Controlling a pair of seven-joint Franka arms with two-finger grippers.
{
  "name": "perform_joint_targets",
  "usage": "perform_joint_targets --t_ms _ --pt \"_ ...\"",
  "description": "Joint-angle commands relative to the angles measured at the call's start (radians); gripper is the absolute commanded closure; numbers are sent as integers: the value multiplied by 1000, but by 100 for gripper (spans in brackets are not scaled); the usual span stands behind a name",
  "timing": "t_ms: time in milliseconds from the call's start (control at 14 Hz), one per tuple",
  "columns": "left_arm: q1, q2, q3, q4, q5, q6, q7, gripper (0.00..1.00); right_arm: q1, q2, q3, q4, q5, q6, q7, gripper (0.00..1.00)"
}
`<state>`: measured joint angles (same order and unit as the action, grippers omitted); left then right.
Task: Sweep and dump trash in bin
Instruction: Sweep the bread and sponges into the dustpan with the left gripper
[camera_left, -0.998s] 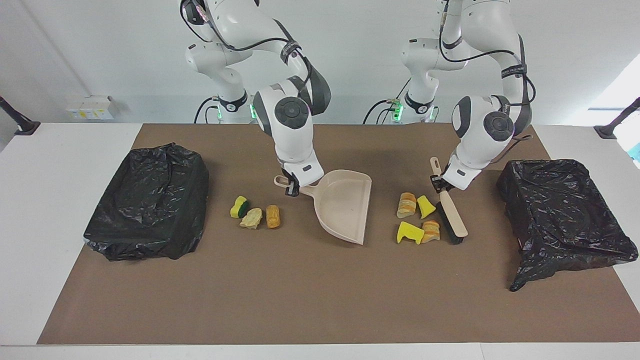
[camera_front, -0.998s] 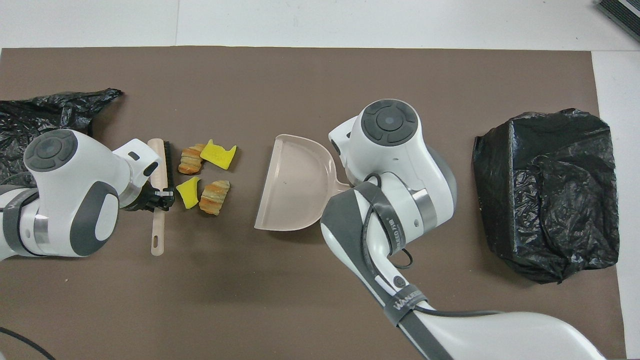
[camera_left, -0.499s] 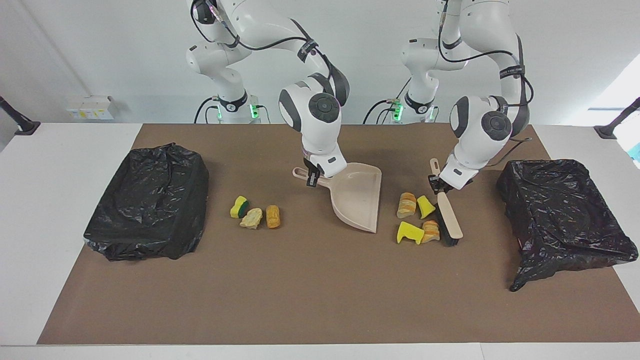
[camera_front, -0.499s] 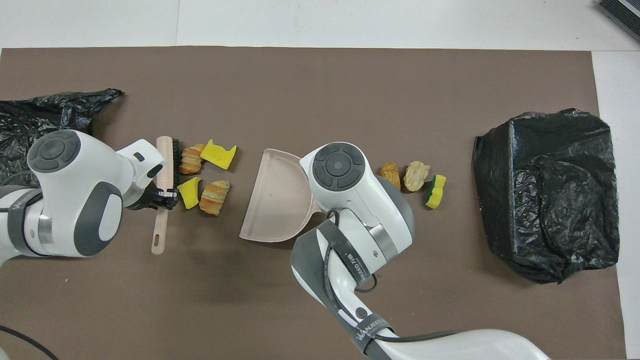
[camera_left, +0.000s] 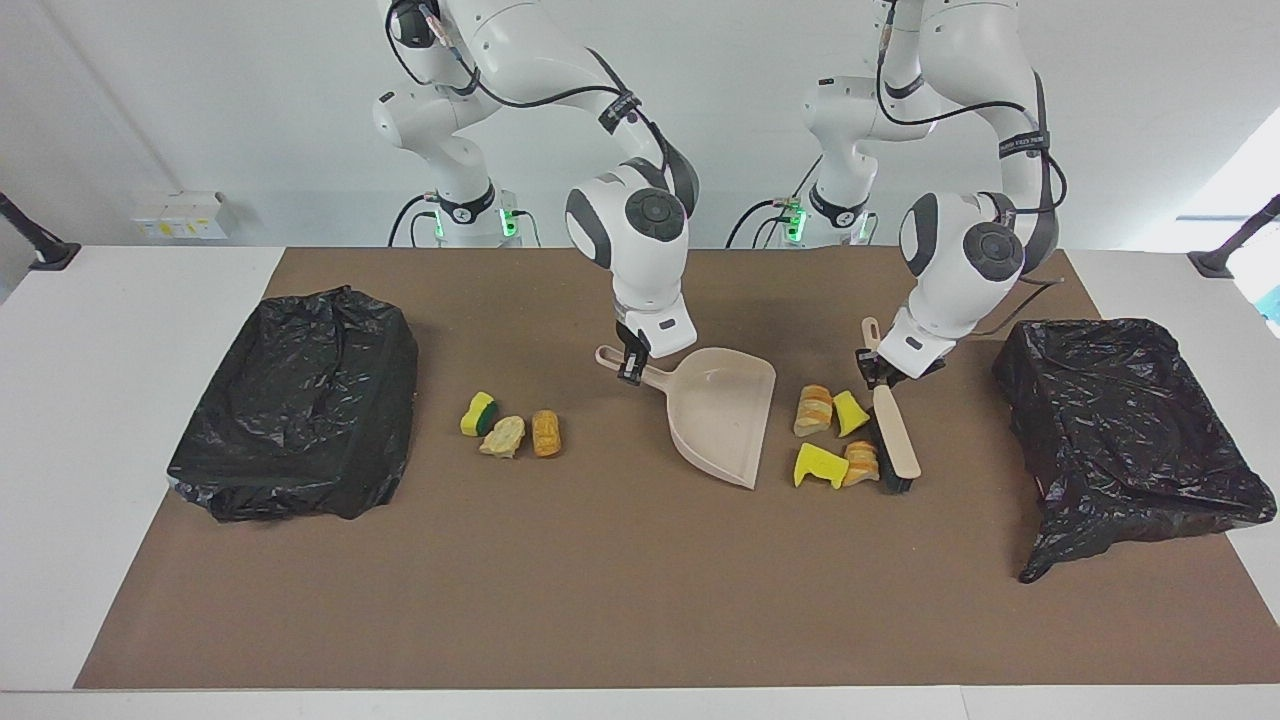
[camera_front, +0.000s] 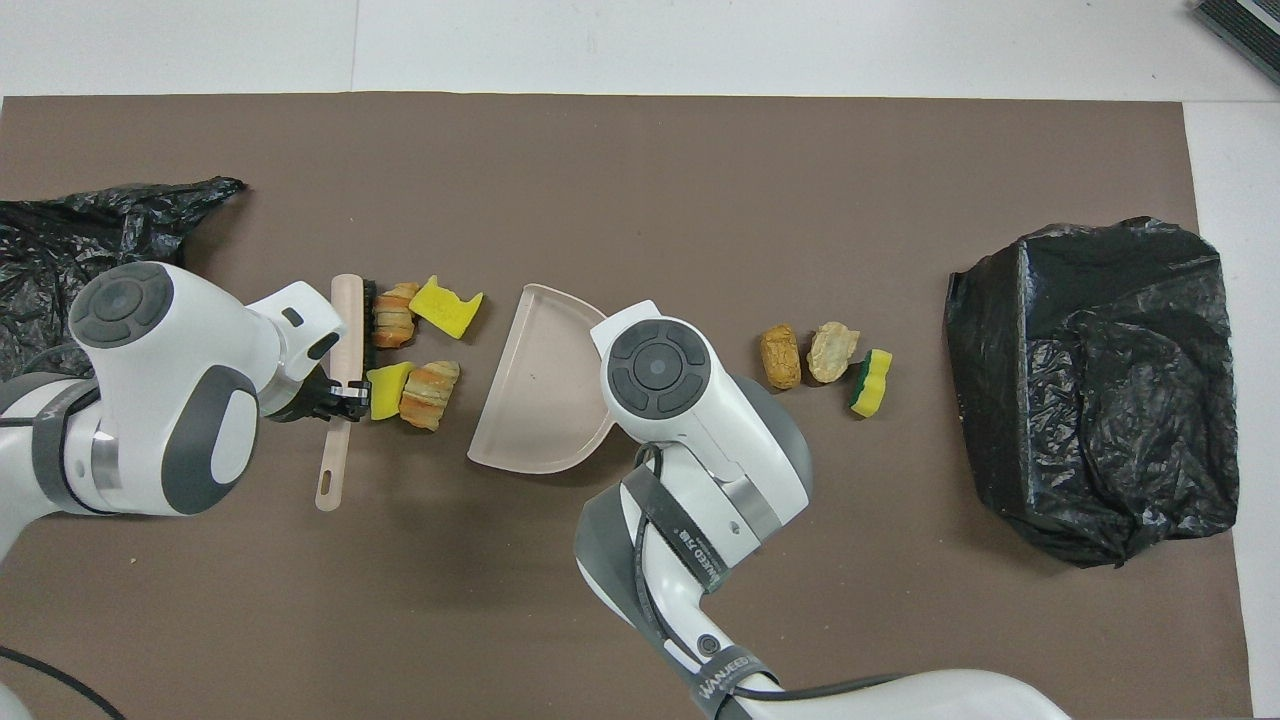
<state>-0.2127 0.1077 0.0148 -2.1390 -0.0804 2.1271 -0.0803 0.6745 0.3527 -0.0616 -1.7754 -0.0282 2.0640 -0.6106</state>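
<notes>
Left claw (camera_left: 868, 377) clamped on the brush (camera_left: 893, 438) by its handle; bristle edge down on the brown mat (camera_left: 620, 590), brush long axis running away from the robots. Right claw (camera_left: 630, 372) clamped on the handle of the beige dustpan (camera_left: 728, 415); pan sits on the mat, open mouth turned toward the brush.

Trash, first group: four pieces between brush and pan mouth. Two tan-orange bread chunks (camera_left: 813, 409) (camera_left: 862, 462), two yellow sponge scraps (camera_left: 851, 412) (camera_left: 818, 466). In the overhead view the bristles (camera_front: 369, 318) touch the bread chunk (camera_front: 394, 314) that lies farther from the robots; the rest sit just beside the brush. Pan lip near the group but not touching.

Trash, second group: three pieces on the handle side of the pan, toward the right arm's end of the worktop: green-backed sponge (camera_left: 478, 413), pale chunk (camera_left: 503, 435), orange chunk (camera_left: 546, 432). Well apart from the brush.

Two black-bagged bins, one at each end of the worktop: one (camera_left: 298, 418) at the right arm's end, one (camera_left: 1130, 435) at the left arm's end.

Key relation: brush, four scraps, pan mouth lie in one line across the worktop. Brush axis stands square to that line, so a sideways push toward the right arm's end should carry the group into the pan. Likely risk: the outer scraps slipping round the ends of the bristles.
</notes>
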Motion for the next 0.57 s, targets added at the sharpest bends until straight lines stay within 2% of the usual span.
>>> perform_joint_targets --t_ms 0,285,499 --pt "-81 -20 10 -24 -33 5 -42 100 -3 -26 3 -35 -32 25 35 100" --pt "-256 -37 10 -30 -110 5 -174 100 -4 -26 3 -35 -32 24 35 100" --pt "-335 -48 10 -28 -163 -16 -196 100 -4 -26 3 -35 -32 22 35 100"
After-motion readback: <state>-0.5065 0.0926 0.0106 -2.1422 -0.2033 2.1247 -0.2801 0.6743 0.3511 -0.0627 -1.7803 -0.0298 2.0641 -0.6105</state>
